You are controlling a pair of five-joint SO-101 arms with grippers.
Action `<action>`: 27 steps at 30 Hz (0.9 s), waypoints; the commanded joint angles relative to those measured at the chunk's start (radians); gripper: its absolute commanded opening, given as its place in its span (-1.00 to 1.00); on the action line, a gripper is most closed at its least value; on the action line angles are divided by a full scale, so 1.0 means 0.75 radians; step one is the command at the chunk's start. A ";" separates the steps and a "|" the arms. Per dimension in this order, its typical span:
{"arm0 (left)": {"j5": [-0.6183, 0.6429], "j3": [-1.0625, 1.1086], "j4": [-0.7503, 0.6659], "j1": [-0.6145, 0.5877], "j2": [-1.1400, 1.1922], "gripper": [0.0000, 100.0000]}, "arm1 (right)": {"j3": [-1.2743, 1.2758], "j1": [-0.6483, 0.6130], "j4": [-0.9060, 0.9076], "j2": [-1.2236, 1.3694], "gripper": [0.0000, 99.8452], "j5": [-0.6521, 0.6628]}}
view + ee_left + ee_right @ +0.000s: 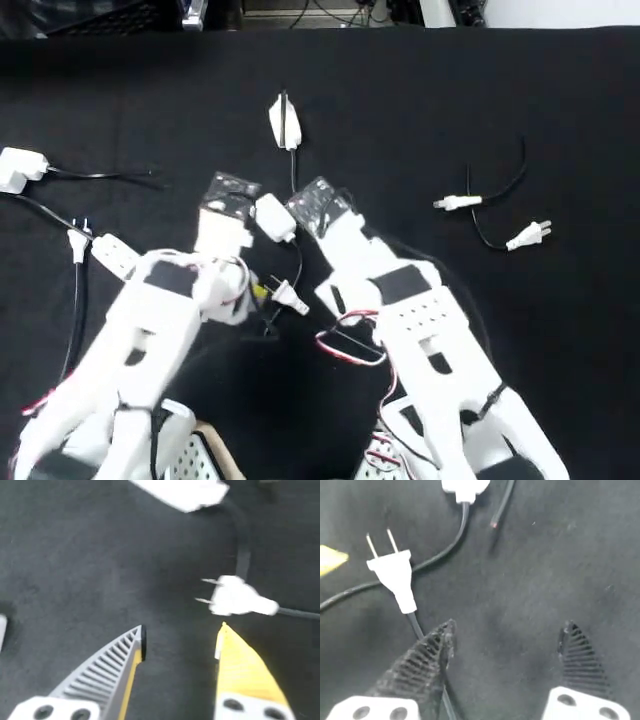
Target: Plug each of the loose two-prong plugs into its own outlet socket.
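Jaws on both arms gape empty, white plug (290, 297) and black cord (462, 522) lying between them.

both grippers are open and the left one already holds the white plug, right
No. Open is right, but the left gripper holds nothing: the left wrist view shows the white plug lying on the black cloth just beyond its fingertips.

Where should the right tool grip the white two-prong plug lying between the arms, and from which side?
I'd take the white two-prong plug by its tapered body, just behind the prongs, coming down from above on the cable side. It lies flat on the black cloth, so its two flanks are exposed and the prongs stay free.
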 commanded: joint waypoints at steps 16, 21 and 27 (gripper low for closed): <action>-0.346 0.009 0.051 0.269 -0.160 -0.51 | -0.296 0.299 -0.182 0.658 -0.36 0.055; -0.350 -0.226 0.045 0.244 0.317 -0.52 | -0.322 0.297 -0.180 0.684 -0.36 0.018; -0.168 -0.367 0.025 0.300 0.477 -0.52 | -0.322 0.295 -0.180 0.684 -0.36 0.020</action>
